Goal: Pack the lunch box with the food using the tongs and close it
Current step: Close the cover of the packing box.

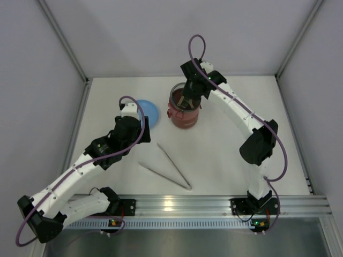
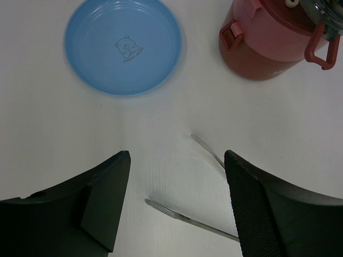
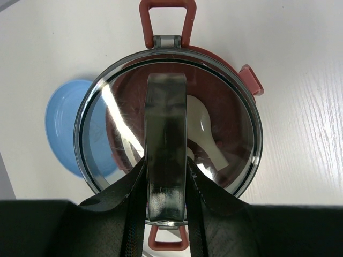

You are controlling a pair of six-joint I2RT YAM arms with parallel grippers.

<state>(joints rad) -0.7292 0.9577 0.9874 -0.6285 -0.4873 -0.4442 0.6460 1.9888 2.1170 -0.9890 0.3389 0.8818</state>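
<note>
While the right end effector point(image 3: 166, 182) pinches the grey see-through cover point(image 3: 225, 134) by its handle atop the dark-red round lunch box point(image 1: 184, 120), keep it level, centred; left end effector point(image 2: 177, 203) hangs spread.

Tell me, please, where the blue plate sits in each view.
Top external: blue plate left of centre.
Left wrist: upper left.
Right wrist: left edge, middle height.
Shared landmark: the dark-red lunch box, right of the plate in every view.
</note>
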